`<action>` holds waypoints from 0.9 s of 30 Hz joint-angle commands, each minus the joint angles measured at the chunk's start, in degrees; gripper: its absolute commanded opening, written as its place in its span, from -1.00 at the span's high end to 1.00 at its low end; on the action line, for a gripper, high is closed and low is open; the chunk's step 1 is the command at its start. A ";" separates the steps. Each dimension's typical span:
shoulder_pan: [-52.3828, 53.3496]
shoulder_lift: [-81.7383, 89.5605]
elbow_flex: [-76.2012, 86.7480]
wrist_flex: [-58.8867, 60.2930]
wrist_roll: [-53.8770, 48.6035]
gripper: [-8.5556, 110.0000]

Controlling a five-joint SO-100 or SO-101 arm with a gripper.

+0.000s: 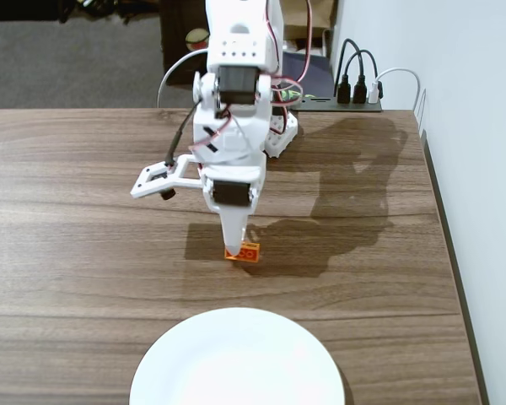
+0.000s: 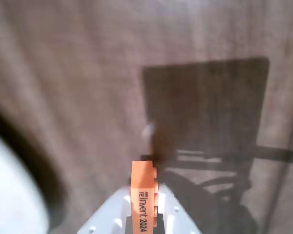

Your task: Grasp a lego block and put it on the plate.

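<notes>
Lego block (image 1: 244, 251) first: it's held just off the wooden table (image 1: 84, 211), straight beyond the far rim of the plate (image 1: 236, 359) with a clear strip of bare wood between the two, and the gripper (image 1: 234, 245) is right down on it. In the wrist view the orange brick (image 2: 142, 200) stands on edge between the two white fingers (image 2: 107, 214) with the printed face showing, and both fingers look pressed against its sides — so I'd call it clamped on the block, with the brick just lifted off the wood. For doing this step well, my guess is: keep the squeeze steady, go straight up before swinging toward the plate, and don't drag it, since a brick held by its thin faces could twist out. Then carry it over the rim and let go somewhere near the plate's middle, low enough that it doesn't bounce. Stuff that's hard to make out — the plate only shows as a blurry white edge at the left of the wrist view, and in the fixed view the plate's near half is out of frame and the gripper hides part of the brick.
</notes>
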 commanded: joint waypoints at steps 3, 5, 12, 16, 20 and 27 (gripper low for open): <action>1.23 3.52 -5.98 -0.62 -2.64 0.85; 1.49 3.25 -8.70 -0.62 -3.52 0.85; 2.20 -4.57 -23.73 -1.14 -5.19 0.85; 2.02 -11.60 -32.43 -1.23 -5.36 0.85; 1.67 -20.13 -40.69 -0.62 -4.92 0.85; 0.79 -32.52 -51.15 0.26 -3.60 0.85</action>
